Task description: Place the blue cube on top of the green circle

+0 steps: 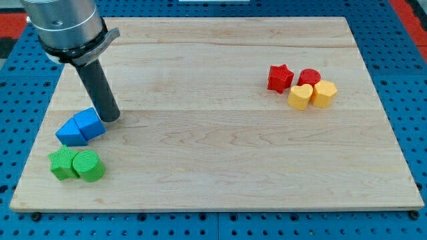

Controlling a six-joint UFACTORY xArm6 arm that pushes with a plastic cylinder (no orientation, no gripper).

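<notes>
The blue cube [89, 123] lies at the view's left of the wooden board [220, 133], touching a blue wedge-like block [69, 133] on its left. The green circle [89, 166] lies just below them, touching a green star-like block [63, 163]. My tip [111, 119] rests on the board right beside the blue cube's upper right edge, touching it or nearly so. The rod rises up and left to the grey arm head [63, 27].
At the view's upper right sits a cluster: a red star [280, 77], a red round block [309, 77], a yellow heart [299, 97] and a yellow block [325, 93]. Blue pegboard [413, 80] surrounds the board.
</notes>
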